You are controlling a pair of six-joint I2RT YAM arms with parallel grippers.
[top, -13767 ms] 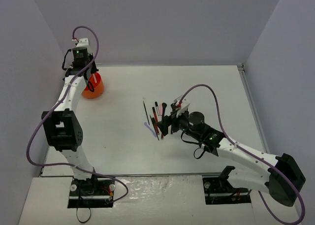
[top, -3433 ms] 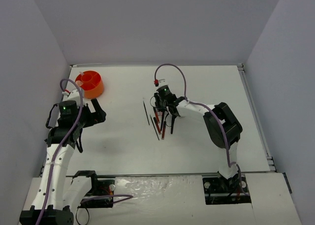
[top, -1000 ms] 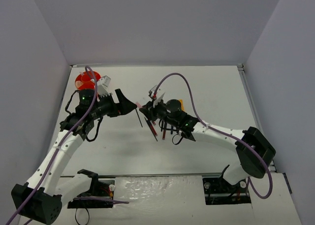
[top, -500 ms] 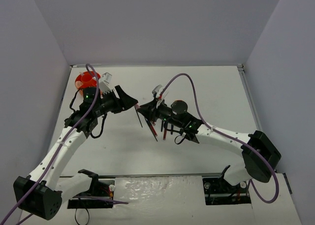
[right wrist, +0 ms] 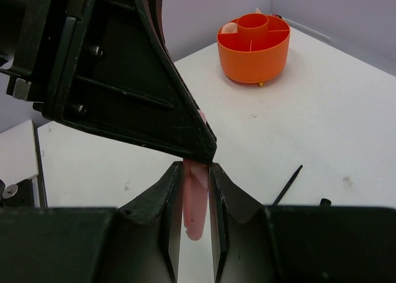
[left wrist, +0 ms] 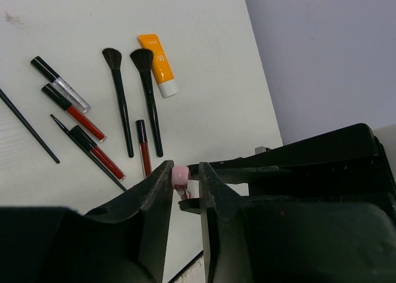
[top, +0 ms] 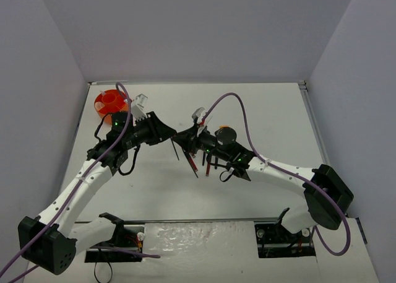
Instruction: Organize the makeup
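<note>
One pink pencil [right wrist: 193,210] was being passed. Right gripper [right wrist: 195,169] clenched it; left gripper [left wrist: 184,169] sat round its tip, grip unclear. Next, right should probably let go.

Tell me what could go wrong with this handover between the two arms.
The left fingers bracket only the tip of the pink pencil, with a gap on one side. If the right fingers let go early, it may drop to the table. Both arms' fingers sit very close and could collide.
</note>
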